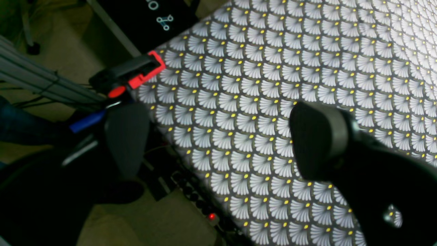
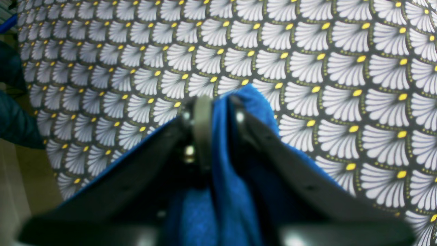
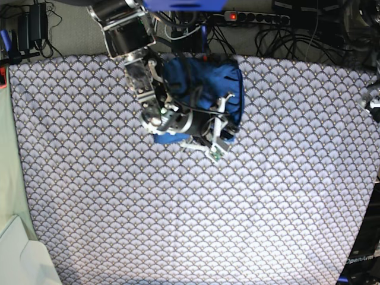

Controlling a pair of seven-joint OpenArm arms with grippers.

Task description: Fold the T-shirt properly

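Patterned table [image 3: 119, 225]: base view shows the bunched T-shirt [image 3: 205, 80]; wrist views show right end effector [image 2: 218, 102] pinching its fabric, left end effector [image 1: 218, 136] spread wide, empty.

The table [image 3: 190, 225] lies open across its near half and both sides, wide enough for a claw to pass anywhere there. The only obstacles are the bunched T-shirt [image 3: 208, 83] near the far edge, with the right arm standing over it, and the red-and-black clamp [image 1: 136, 71] at one table edge.
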